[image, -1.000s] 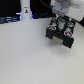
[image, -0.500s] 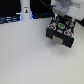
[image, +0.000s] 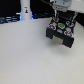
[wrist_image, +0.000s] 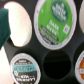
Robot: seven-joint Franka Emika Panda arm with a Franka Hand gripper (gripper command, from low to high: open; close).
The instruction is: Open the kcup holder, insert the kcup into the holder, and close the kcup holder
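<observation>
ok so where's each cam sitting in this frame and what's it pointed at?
Exterior view: off the arm, raised, looking down across the white table at the black kcup holder toward the exterior view's right; the arm's tool hangs over it, too blurred to read its jaws.
Wrist view: on the wrist, looking close and straight down into the holder's open drawer: a green-topped kcup, other pods, an empty slot; no tool parts clearly visible.
Shared: the holder's drawer and the green-topped pod.
</observation>
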